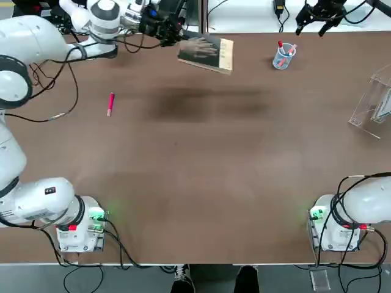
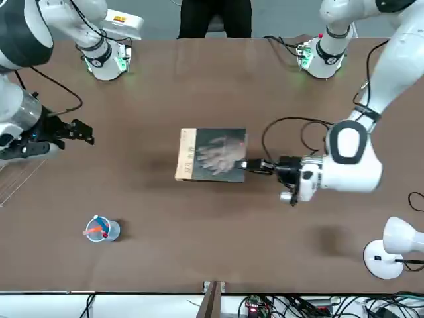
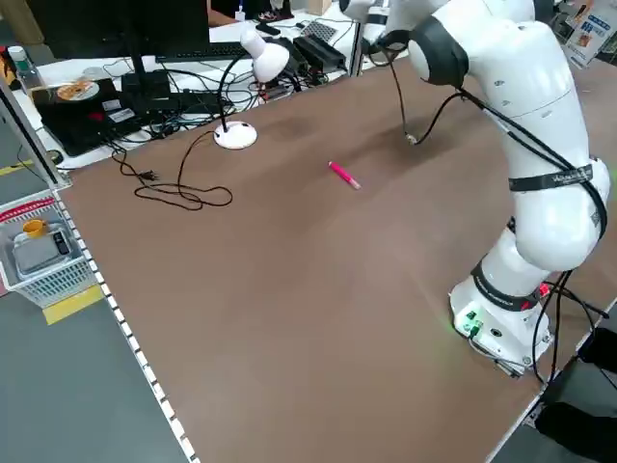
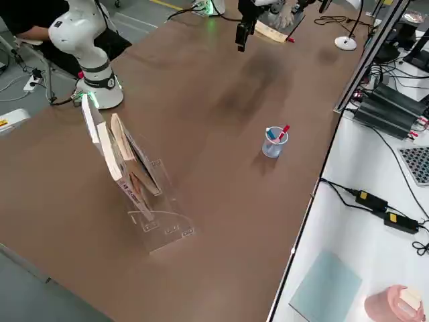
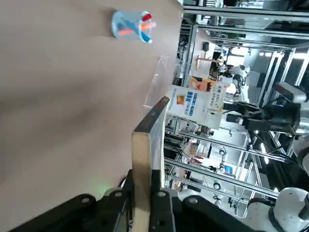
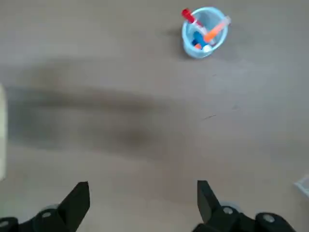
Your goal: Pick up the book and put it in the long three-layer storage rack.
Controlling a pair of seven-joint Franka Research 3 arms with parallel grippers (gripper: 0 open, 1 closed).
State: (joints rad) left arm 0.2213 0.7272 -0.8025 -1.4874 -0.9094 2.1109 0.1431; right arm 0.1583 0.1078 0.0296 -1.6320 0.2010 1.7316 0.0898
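Note:
The book (image 1: 206, 52), dark grey with a pale hand image and a tan strip, hangs in the air over the table's far side, casting a shadow below. My left gripper (image 1: 179, 40) is shut on its left edge; the front view shows the same grip on the book (image 2: 213, 154), and the left wrist view shows its tan edge (image 5: 142, 164) between the fingers. The clear storage rack (image 1: 374, 102) stands at the table's right edge, well apart from the book, with books leaning in it (image 4: 131, 176). My right gripper (image 1: 310, 28) hovers open at the far right, near the cup.
A small clear cup with pens (image 1: 283, 56) stands on the far side between book and rack. A pink pen (image 1: 110, 104) lies on the left half of the table. A white desk lamp (image 2: 391, 250) sits on the table near the far edge, with cables beside it.

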